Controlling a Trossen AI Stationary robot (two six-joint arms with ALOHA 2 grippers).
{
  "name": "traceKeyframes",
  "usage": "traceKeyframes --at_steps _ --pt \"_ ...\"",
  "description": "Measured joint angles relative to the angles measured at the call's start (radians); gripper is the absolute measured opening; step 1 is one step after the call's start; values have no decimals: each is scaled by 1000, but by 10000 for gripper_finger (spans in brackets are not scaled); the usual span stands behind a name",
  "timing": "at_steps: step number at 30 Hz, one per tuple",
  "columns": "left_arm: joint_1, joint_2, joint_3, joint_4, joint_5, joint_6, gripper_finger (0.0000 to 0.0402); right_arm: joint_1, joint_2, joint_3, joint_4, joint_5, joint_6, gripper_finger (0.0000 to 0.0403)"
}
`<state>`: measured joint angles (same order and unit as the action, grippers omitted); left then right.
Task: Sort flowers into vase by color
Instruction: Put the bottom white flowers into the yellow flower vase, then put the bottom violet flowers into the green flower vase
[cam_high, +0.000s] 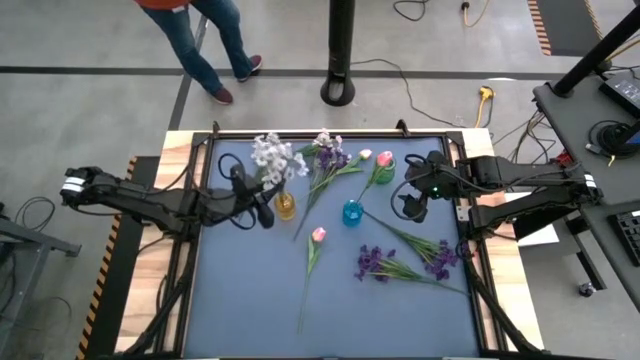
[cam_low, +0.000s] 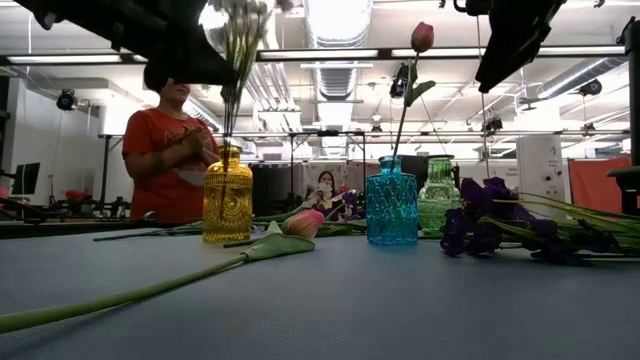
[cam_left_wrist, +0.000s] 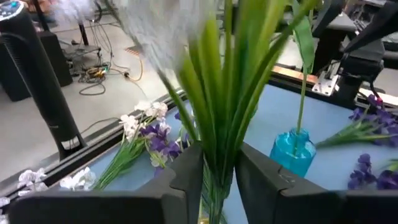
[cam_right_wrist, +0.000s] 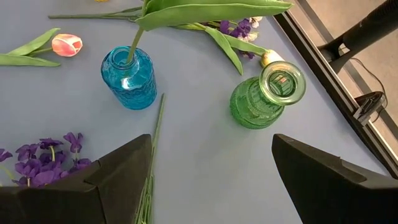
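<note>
Left gripper (cam_high: 268, 203) above the yellow vase (cam_high: 286, 207), fingers (cam_left_wrist: 186, 177) clamped on the upright white flower stems (cam_left_wrist: 217, 124), stems pointing straight down into the neck. Right gripper (cam_high: 412, 205) hovering at 3 o'clock of the blue vase (cam_high: 352, 212), fingers spread wide and empty. Purple sprays (cam_high: 400, 263) lying on the worktop (cam_high: 250, 310) at 6 o'clock of that gripper, stems running roughly 3 to 9; right arm nearer.

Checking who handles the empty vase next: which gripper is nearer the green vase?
Right. The right gripper hovers open just beside the green vase, which stands empty. The left gripper is across the table at the yellow vase, shut on white flower stems.
</note>
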<state>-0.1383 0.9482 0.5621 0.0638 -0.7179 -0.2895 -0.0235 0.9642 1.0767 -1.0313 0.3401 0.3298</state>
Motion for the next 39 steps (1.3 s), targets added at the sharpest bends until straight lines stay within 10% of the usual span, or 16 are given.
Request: traceKeyframes --at_steps 11,25,39 --pt "-57 -4 0 -126 42 -94 146 0 0 0 -12 -6 12 325" --pt "-61 15 117 -702 109 -563 160 0 0 0 -33 -88 47 325" --pt "-62 89 131 -770 100 -493 160 81 13 -160 -118 -166 324 325"
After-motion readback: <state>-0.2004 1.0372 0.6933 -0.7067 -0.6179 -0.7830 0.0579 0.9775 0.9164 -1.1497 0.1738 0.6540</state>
